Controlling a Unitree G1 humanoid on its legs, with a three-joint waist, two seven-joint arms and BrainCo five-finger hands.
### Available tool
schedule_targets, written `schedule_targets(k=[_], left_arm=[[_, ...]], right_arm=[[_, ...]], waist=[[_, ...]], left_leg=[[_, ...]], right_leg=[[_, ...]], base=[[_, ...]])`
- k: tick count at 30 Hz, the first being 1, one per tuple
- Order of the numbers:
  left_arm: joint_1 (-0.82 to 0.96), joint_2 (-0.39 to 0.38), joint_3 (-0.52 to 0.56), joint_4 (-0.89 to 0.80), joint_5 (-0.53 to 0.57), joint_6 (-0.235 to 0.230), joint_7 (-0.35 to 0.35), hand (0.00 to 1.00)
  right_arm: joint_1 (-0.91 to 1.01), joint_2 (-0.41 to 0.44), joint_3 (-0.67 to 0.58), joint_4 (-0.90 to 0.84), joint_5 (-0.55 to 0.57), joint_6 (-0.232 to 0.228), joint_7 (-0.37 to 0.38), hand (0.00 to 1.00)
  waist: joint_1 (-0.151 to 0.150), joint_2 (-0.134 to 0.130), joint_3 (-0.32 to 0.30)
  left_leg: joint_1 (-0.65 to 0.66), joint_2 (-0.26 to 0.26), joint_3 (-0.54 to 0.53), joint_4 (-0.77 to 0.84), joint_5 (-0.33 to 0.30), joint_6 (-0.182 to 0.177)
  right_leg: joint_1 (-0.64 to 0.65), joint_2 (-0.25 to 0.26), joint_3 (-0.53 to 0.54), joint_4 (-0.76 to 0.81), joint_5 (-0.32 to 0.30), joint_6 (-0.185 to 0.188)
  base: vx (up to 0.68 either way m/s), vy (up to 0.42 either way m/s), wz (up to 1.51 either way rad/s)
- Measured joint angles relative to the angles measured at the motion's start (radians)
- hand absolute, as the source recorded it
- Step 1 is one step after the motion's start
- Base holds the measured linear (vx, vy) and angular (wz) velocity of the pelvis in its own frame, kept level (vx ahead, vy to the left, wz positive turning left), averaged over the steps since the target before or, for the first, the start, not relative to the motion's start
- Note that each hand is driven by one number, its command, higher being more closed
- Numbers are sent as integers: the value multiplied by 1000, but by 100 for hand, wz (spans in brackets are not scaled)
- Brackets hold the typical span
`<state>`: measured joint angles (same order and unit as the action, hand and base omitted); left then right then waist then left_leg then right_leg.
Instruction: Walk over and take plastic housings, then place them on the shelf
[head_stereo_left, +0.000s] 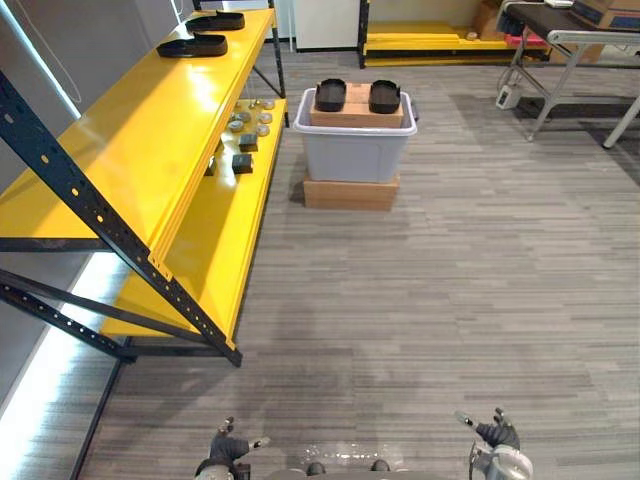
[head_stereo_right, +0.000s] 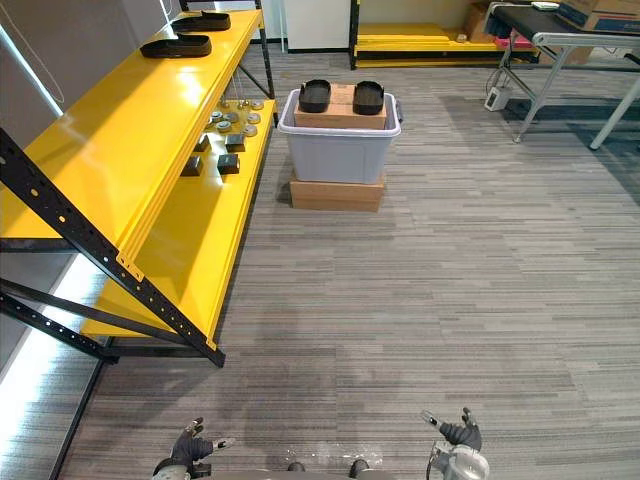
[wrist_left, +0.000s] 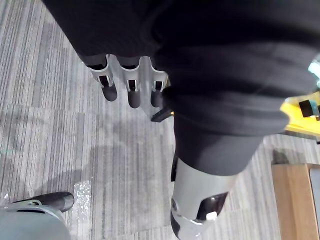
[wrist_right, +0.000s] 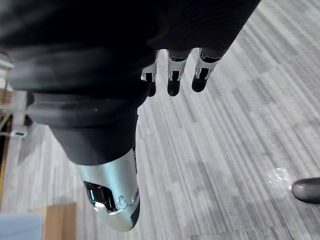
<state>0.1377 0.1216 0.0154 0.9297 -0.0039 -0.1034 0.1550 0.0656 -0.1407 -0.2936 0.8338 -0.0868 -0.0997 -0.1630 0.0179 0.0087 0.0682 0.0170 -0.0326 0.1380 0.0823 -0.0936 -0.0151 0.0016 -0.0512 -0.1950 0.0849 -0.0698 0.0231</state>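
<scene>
we see left hand (head_stereo_left: 228, 448) at 7, right hand (head_stereo_left: 497, 434) at 5, both relaxed, empty; black housings (head_stereo_left: 331, 95) on box (head_stereo_left: 356, 112) in grey bin (head_stereo_left: 350, 155) at 12, yellow shelf (head_stereo_left: 150, 140) at 10.

I see bright, even overhead light. Glare on yellow shelf (head_stereo_left: 195, 100) top, 10 o'clock. White glow strip (head_stereo_left: 45, 360) along floor (head_stereo_left: 450, 300), 8 o'clock. Soft shadow right of grey bin (head_stereo_left: 352, 150). Small glint on floor, 6 o'clock.

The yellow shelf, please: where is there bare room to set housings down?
The top level is bare from the two black housings at its far end to the near edge. The lower level is crowded with small parts at its far end, bare nearer.
</scene>
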Motion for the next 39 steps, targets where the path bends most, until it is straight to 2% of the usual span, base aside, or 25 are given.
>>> schedule_targets(k=[4,11,21,27,30,32,33,36,38,39], left_arm=[[3,0,0,-20,0,-13,-1,0],[4,3,-3,-39,21,-17,-2,0],[-7,22,-5,-83,20,-16,-2,0],[-11,23,-1,-134,17,-15,0,0],[-11,22,1,-152,16,-13,0,0],[-15,21,9,-178,15,-12,0,0],[-14,22,16,-181,15,-11,0,0],[-22,26,21,-187,14,-8,3,0],[-30,40,22,-188,13,-7,6,0],[-41,44,25,-188,11,-7,11,0]], right_arm=[[10,-7,53,-8,-32,-4,34,0],[11,-26,148,-35,-80,-6,44,0],[11,-24,149,-74,-58,-6,48,0],[-13,-28,142,-74,-40,0,30,0],[-41,-40,131,-74,-33,2,26,0],[-38,-47,104,-74,-19,19,12,0],[-37,-49,103,-73,-17,24,10,0],[-35,-61,103,-73,2,37,9,0],[-44,-64,103,-73,6,38,9,0],[-58,-67,106,-70,7,38,8,0]], waist=[[-1,1,2],[-1,-4,7],[-3,-14,13],[1,-13,19],[-2,8,31],[-1,14,37],[-1,12,38],[-9,17,62],[-7,24,72],[-12,19,77]], left_leg=[[12,3,-3,-5,0,0],[13,5,-3,-14,1,-1],[-12,14,8,-3,-7,7],[-102,42,39,125,-90,14],[-151,57,61,215,-156,40],[-180,54,76,301,-222,63],[-179,48,79,315,-235,74],[-113,16,77,325,-285,109],[-77,14,70,304,-305,109],[-65,18,65,291,-306,108]], right_leg=[[15,1,-18,0,-2,2],[9,0,-24,12,-4,-3],[-28,4,-21,43,-34,-11],[-76,18,-2,61,-48,-3],[-113,20,17,105,-75,19],[-188,-13,18,283,-164,56],[-207,-28,8,335,-184,59],[-310,-107,-57,620,-240,64],[-371,-106,-82,610,-247,61],[-412,-88,-91,587,-243,57]], base=[[-35,-14,7],[-36,-6,2],[34,-17,-2],[54,-6,-14],[74,77,-24],[96,145,-17],[120,147,-14],[181,125,-4],[259,68,0],[270,10,14]])
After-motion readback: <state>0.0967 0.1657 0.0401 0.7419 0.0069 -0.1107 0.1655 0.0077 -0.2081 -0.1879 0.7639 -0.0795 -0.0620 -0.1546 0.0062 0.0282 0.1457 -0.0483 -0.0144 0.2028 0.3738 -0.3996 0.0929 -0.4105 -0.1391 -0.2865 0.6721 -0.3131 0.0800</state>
